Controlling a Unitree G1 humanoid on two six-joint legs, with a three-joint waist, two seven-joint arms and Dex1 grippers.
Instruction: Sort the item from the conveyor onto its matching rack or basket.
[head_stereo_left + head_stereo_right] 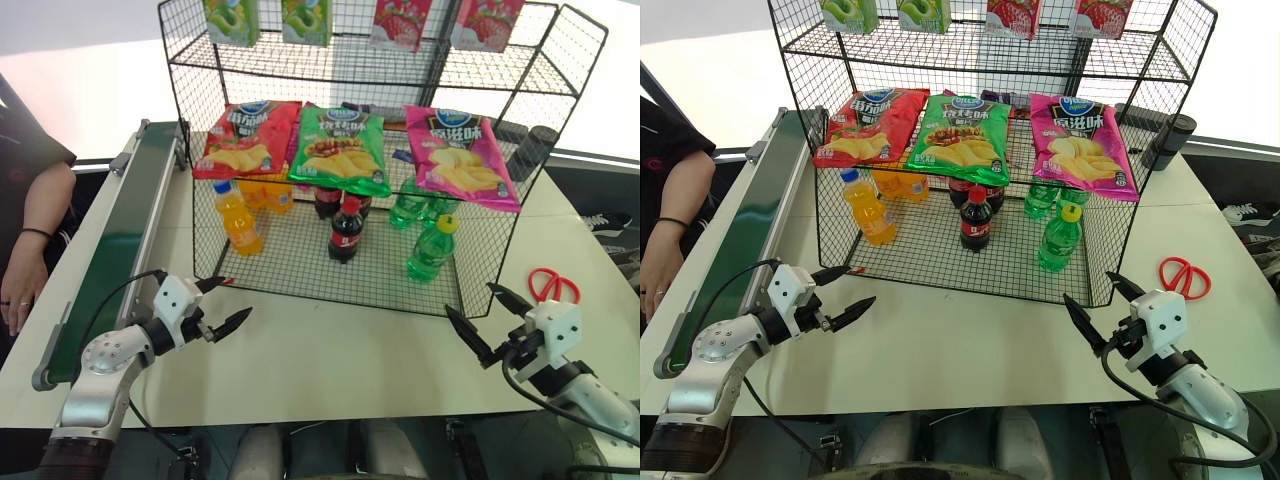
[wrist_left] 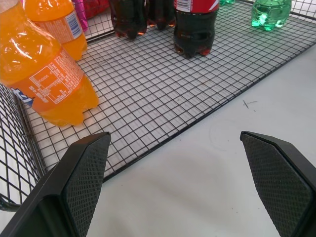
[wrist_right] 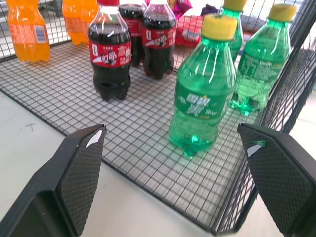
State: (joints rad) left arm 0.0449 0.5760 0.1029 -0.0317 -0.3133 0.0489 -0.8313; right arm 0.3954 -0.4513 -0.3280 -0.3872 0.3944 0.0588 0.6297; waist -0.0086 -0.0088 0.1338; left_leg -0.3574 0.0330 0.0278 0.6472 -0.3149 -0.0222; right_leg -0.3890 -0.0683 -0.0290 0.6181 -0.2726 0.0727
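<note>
The green bottle [image 1: 432, 249] stands in the basket tray [image 1: 300, 275], both end effectors wide open and empty, so the sort looks done; next, await another item.

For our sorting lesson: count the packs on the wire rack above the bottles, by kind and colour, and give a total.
Chip bags: 3
Green cartons: 2
Red cartons: 2
Total: 7
</note>
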